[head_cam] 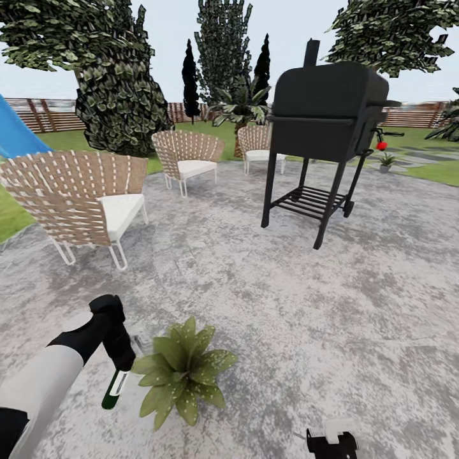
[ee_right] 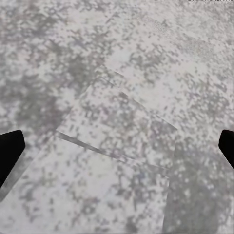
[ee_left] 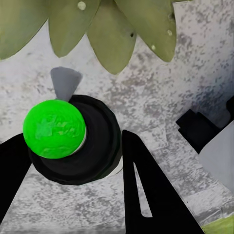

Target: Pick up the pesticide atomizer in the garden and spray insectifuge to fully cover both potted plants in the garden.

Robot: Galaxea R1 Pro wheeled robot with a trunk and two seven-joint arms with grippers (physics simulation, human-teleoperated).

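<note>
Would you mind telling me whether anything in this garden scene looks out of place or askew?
Nothing looks spilled or damaged. The slim dark-green atomizer bottle is held upright in the left gripper, beside the low green leafy potted plant. The black barbecue grill and woven wicker chairs stand upright.

Before me: black grill [head_cam: 325,137] at upper right; three woven chairs [head_cam: 80,197] at left and centre; blue slide [head_cam: 16,137] at left edge.
</note>
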